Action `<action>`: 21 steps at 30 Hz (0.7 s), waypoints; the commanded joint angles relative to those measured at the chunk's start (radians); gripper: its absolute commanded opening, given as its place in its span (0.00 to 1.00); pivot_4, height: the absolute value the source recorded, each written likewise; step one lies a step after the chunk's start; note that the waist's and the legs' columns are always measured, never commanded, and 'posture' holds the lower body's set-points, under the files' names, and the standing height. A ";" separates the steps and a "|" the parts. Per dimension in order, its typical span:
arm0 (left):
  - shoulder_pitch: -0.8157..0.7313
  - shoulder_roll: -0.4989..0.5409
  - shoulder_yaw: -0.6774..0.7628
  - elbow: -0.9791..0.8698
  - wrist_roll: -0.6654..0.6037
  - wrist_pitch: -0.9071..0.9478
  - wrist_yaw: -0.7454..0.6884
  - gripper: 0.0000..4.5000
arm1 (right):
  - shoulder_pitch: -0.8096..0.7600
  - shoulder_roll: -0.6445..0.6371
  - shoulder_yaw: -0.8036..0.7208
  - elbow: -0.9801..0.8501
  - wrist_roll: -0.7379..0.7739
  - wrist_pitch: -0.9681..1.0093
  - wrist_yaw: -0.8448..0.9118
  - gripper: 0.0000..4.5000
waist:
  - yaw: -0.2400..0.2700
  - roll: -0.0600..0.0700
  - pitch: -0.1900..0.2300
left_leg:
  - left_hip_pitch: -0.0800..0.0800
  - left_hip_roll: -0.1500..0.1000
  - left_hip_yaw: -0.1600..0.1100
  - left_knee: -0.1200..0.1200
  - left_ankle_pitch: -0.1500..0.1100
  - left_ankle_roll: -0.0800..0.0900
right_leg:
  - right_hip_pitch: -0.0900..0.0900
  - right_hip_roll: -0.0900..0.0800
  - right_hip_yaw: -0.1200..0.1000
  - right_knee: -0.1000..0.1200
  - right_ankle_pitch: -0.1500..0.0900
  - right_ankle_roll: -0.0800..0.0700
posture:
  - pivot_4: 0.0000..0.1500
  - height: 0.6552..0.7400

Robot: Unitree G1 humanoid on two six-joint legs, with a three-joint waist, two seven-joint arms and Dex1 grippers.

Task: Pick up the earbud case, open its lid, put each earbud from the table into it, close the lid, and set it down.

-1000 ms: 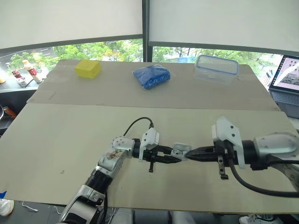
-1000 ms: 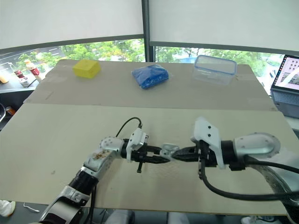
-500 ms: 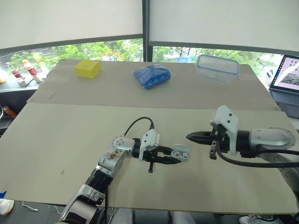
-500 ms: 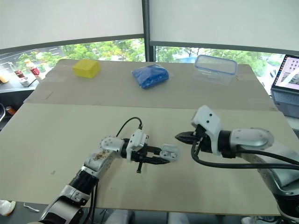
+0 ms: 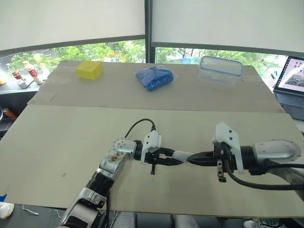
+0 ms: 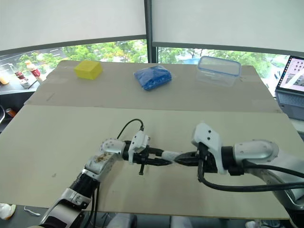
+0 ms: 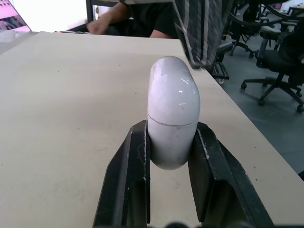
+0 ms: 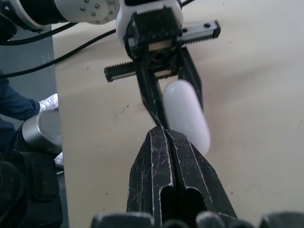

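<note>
Centrally, the white earbud case (image 7: 172,109), lid closed, sits clamped between the two fingers of the left gripper (image 5: 174,160), over the near half of the table (image 5: 57,142). The right gripper (image 8: 165,135) has its fingers pressed together, tips just beside the case's free end. Along the far side lie a yellow sponge (image 5: 89,70), a blue cloth bundle (image 5: 154,77) and a clear lidded container (image 5: 220,69).

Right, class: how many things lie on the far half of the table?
3: a yellow block at the left, a blue bag in the middle, a clear plastic box at the right.
</note>
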 commanded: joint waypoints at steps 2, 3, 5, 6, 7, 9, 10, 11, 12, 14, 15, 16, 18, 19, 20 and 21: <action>-0.042 0.000 0.027 -0.029 -0.032 0.176 0.064 0.13 | 0.009 0.017 -0.071 -0.030 0.014 -0.010 -0.051 0.00 | 0.000 0.000 0.000 | 0.000 0.000 0.000 0.000 0.000 0.000 | 0.000 0.000 0.000 0.000 0.000 0.000 | 1.00 0.52; -0.054 0.004 0.028 -0.030 -0.031 0.237 0.086 0.13 | 0.011 0.023 -0.081 -0.031 0.014 -0.008 -0.066 0.00 | -0.001 0.000 0.000 | 0.000 0.000 0.000 0.000 0.000 0.000 | 0.000 0.000 0.000 0.000 0.000 0.000 | 1.00 0.52; -0.093 0.002 0.039 -0.016 -0.046 0.364 0.122 0.13 | 0.026 0.027 -0.096 -0.039 0.013 -0.006 -0.085 0.00 | -0.001 0.000 0.000 | 0.000 0.000 0.000 0.000 0.000 0.000 | 0.000 0.000 0.000 0.001 0.000 0.000 | 1.00 0.52; -0.118 0.000 0.046 0.001 -0.053 0.424 0.139 0.13 | 0.041 0.029 -0.103 -0.046 0.010 -0.009 -0.091 0.00 | -0.001 0.000 0.000 | 0.000 0.000 0.000 0.000 0.000 0.000 | 0.000 0.000 0.000 0.001 0.000 0.000 | 1.00 0.52; -0.141 -0.003 0.055 0.021 -0.065 0.483 0.147 0.13 | 0.062 0.029 -0.105 -0.057 -0.004 -0.022 -0.097 0.00 | 0.000 0.000 0.000 | 0.000 0.000 0.000 0.000 0.000 0.000 | 0.000 0.000 0.000 0.000 0.000 0.000 | 1.00 0.52; -0.189 -0.003 0.057 0.072 -0.069 0.571 0.157 0.13 | 0.097 0.030 -0.093 -0.073 -0.066 -0.073 -0.113 0.00 | 0.001 0.000 0.000 | -0.001 0.000 -0.001 0.000 0.000 0.000 | 0.000 0.000 -0.001 0.000 0.000 0.000 | 1.00 0.52; -0.213 0.002 0.053 0.103 -0.068 0.607 0.148 0.13 | 0.109 0.033 -0.084 -0.079 -0.091 -0.101 -0.115 0.00 | 0.000 0.000 0.000 | -0.001 0.000 -0.001 0.000 0.000 0.000 | 0.000 0.000 -0.001 0.000 0.000 0.000 | 1.00 0.52; -0.235 0.007 0.050 0.135 -0.064 0.631 0.138 0.13 | 0.116 0.040 -0.075 -0.083 -0.115 -0.129 -0.120 0.00 | -0.001 0.000 0.000 | -0.001 0.000 0.000 0.000 0.000 0.000 | 0.000 0.000 -0.001 0.000 0.000 0.000 | 1.00 0.52; -0.256 0.013 0.045 0.170 -0.053 0.645 0.131 0.13 | 0.121 0.046 -0.069 -0.086 -0.129 -0.147 -0.123 0.00 | -0.003 0.000 0.000 | -0.001 0.000 0.000 0.000 0.000 0.000 | 0.000 0.000 -0.001 0.000 0.000 0.000 | 1.00 0.52; -0.295 0.026 0.033 0.234 -0.033 0.654 0.106 0.13 | 0.129 0.054 -0.059 -0.086 -0.157 -0.175 -0.126 0.00 | -0.007 0.000 0.000 | 0.000 0.000 0.000 0.000 0.000 0.000 | 0.000 0.000 -0.001 0.000 0.000 0.000 | 1.00 0.52; -0.309 0.038 0.020 0.256 -0.019 0.645 0.089 0.24 | 0.136 0.055 -0.055 -0.085 -0.171 -0.188 -0.124 0.00 | -0.008 0.000 0.000 | 0.000 0.000 0.000 0.000 0.000 0.000 | 0.000 0.001 -0.001 0.000 0.000 0.000 | 1.00 0.52; -0.319 0.046 0.011 0.272 -0.009 0.637 0.076 0.36 | 0.141 0.056 -0.053 -0.083 -0.182 -0.197 -0.122 0.00 | -0.009 0.000 0.000 | 0.000 0.000 0.000 0.000 0.000 0.000 | -0.001 0.001 -0.001 0.001 0.000 0.000 | 1.00 0.52; -0.328 0.068 -0.013 0.292 0.028 0.589 0.057 0.55 | 0.148 0.058 -0.052 -0.081 -0.196 -0.212 -0.118 0.00 | -0.008 0.000 0.000 | 0.000 0.000 -0.001 0.000 0.000 0.000 | -0.001 0.001 -0.001 0.000 0.000 0.000 | 1.00 0.52; -0.331 0.083 -0.018 0.293 0.044 0.562 0.051 0.65 | 0.153 0.060 -0.058 -0.082 -0.192 -0.216 -0.112 0.00 | -0.007 0.000 0.000 | 0.000 0.000 0.000 0.000 0.000 0.000 | -0.001 0.000 -0.001 0.000 0.000 0.000 | 1.00 0.52; -0.332 0.103 -0.025 0.293 0.066 0.520 0.043 0.78 | 0.156 0.060 -0.065 -0.082 -0.189 -0.217 -0.107 0.00 | -0.005 0.000 0.000 | -0.001 0.000 0.000 0.000 0.000 0.000 | -0.001 0.000 -0.001 0.000 0.000 0.000 | 1.00 0.52; -0.330 0.123 -0.029 0.289 0.083 0.484 0.037 0.87 | 0.159 0.058 -0.070 -0.081 -0.187 -0.221 -0.099 0.00 | -0.004 0.000 0.000 | 0.000 0.000 0.000 0.000 0.000 0.000 | 0.000 0.000 -0.001 0.000 0.000 0.000 | 1.00 0.52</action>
